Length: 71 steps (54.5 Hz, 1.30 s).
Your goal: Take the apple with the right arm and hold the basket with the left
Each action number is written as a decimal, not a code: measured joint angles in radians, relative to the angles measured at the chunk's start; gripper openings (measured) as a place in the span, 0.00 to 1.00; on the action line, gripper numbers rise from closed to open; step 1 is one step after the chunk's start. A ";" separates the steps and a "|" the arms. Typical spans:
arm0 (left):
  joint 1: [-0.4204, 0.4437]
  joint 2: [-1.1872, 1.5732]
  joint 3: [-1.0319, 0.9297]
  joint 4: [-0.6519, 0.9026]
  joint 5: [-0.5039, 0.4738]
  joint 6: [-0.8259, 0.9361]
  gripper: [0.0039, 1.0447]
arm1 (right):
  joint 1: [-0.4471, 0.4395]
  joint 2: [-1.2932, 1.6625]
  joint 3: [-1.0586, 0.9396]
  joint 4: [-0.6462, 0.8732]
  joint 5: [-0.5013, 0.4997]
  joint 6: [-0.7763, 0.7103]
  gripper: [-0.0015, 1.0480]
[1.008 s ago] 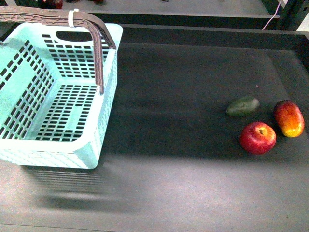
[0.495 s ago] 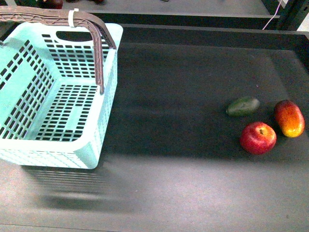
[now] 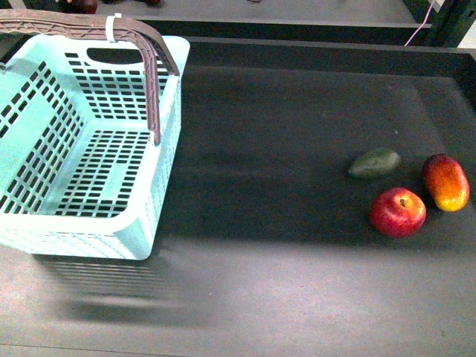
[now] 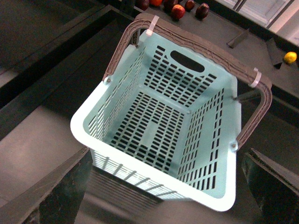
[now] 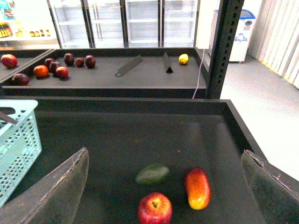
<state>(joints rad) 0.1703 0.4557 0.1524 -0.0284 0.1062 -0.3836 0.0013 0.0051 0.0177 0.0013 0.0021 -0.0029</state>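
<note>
The apple (image 3: 398, 212), red with a yellow patch round its stem, lies on the dark table at the right. In the right wrist view the apple (image 5: 154, 208) sits below and between the wide-spread fingers of my open right gripper (image 5: 164, 161), clear of both. The mint-green basket (image 3: 89, 242) stands empty at the far left, its brown handles (image 3: 74, 26) raised. In the left wrist view my open left gripper (image 4: 167, 158) hovers above the basket (image 4: 84, 126), its fingers on either side of the near wall without touching it. Neither arm shows in the front view.
A dark green avocado (image 3: 374, 163) and a red-orange oval fruit (image 3: 445, 181) lie just beyond and right of the apple. A raised black rim (image 3: 297, 48) borders the table. Behind it a shelf holds several fruits (image 5: 46, 65), and a black post (image 5: 219, 46) stands at the back right.
</note>
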 joint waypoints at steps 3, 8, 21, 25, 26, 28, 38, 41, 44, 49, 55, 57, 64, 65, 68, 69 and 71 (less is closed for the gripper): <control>-0.004 0.091 0.025 0.063 0.022 -0.037 0.94 | 0.000 0.000 0.000 0.000 0.000 0.000 0.92; -0.037 0.241 0.078 0.159 0.035 -0.109 0.94 | 0.000 0.000 0.000 0.000 0.000 0.000 0.92; -0.132 0.548 0.186 0.289 0.048 -0.294 0.94 | 0.000 0.000 0.000 0.000 0.000 0.000 0.92; -0.137 0.626 0.213 0.309 0.044 -0.352 0.94 | 0.000 0.000 0.000 0.000 0.000 0.000 0.92; -0.137 0.650 0.221 0.317 0.044 -0.365 0.94 | 0.000 0.000 0.000 0.000 0.000 0.000 0.92; -0.137 0.698 0.241 0.328 0.043 -0.396 0.94 | 0.000 0.000 0.000 0.000 0.000 0.000 0.92; -0.132 0.909 0.344 0.405 0.045 -0.529 0.94 | 0.000 0.000 0.000 0.000 0.000 0.000 0.92; -0.131 0.958 0.376 0.426 0.045 -0.562 0.94 | 0.000 0.000 0.000 0.000 0.000 0.000 0.92; -0.135 1.020 0.421 0.444 0.047 -0.599 0.94 | 0.000 0.000 0.000 0.000 0.000 0.000 0.92; -0.141 1.079 0.468 0.450 0.045 -0.629 0.94 | 0.000 0.000 0.000 0.000 0.000 0.000 0.92; -0.151 1.156 0.529 0.461 0.045 -0.661 0.94 | 0.000 0.000 0.000 0.000 0.000 0.000 0.92; -0.155 1.186 0.558 0.464 0.045 -0.674 0.94 | 0.000 0.000 0.000 0.000 0.000 0.000 0.92; -0.158 1.266 0.645 0.465 0.044 -0.695 0.94 | 0.000 0.000 0.000 0.000 0.000 0.000 0.92; -0.158 1.278 0.658 0.465 0.044 -0.697 0.94 | 0.000 0.000 0.000 0.000 0.000 0.000 0.92; -0.158 1.304 0.689 0.462 0.043 -0.703 0.94 | 0.000 0.000 0.000 0.000 0.000 0.000 0.92; -0.158 1.313 0.701 0.459 0.042 -0.706 0.94 | 0.000 0.000 0.000 0.000 0.000 0.000 0.92; -0.158 1.323 0.716 0.458 0.040 -0.709 0.94 | 0.000 0.000 0.000 0.000 0.000 0.000 0.92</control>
<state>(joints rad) 0.0120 1.7790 0.8684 0.4294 0.1467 -1.0924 0.0013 0.0051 0.0177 0.0013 0.0021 -0.0029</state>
